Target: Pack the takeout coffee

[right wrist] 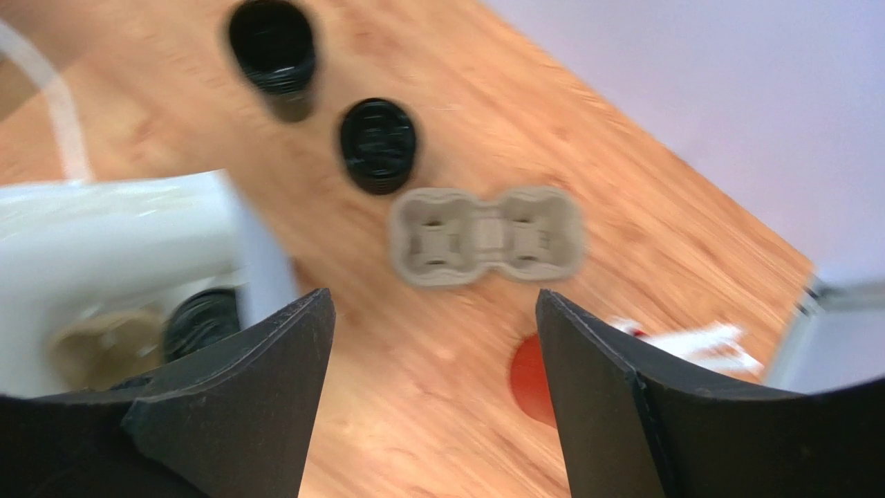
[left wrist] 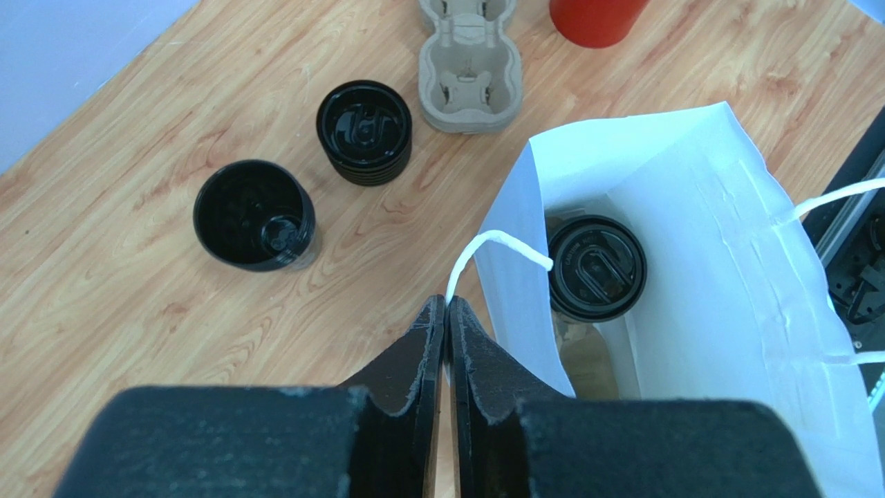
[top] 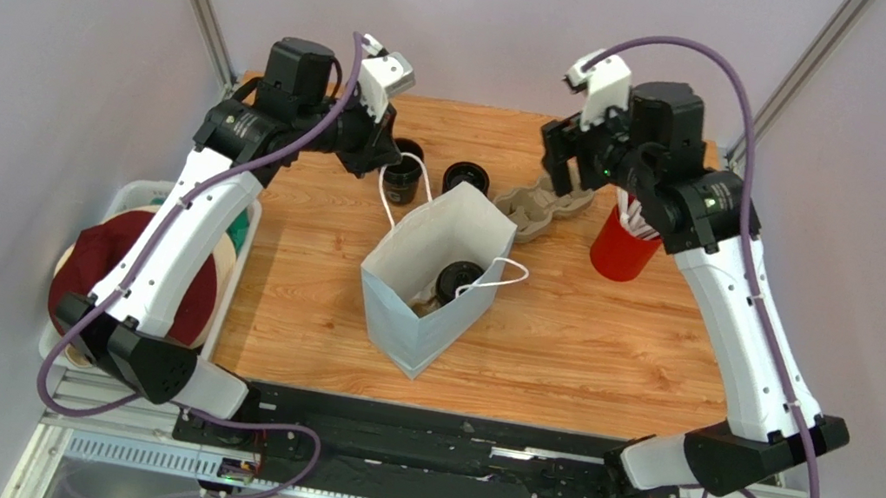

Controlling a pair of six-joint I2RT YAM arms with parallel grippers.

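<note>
The white paper bag (top: pixel 420 305) stands open mid-table. The takeout coffee (top: pixel 457 282), a black cup with a round black lid, stands inside it; it also shows in the left wrist view (left wrist: pixel 597 267) and, blurred, in the right wrist view (right wrist: pixel 203 322). My left gripper (top: pixel 385 164) is at the bag's far left corner. Its jaws are pressed together (left wrist: pixel 448 303) on the bag's white string handle (left wrist: pixel 499 244). My right gripper (top: pixel 569 163) is open and empty (right wrist: pixel 434 296), held above the table over the cardboard cup carrier (right wrist: pixel 486 236).
Another black cup (left wrist: pixel 255 215) without a lid and a short stack of black lids (left wrist: pixel 365 132) stand behind the bag. The cup carrier (top: pixel 543 208) and a red cup (top: pixel 625 243) holding white items are at the back right. A basket (top: pixel 126 202) with a red cap sits off the table's left edge.
</note>
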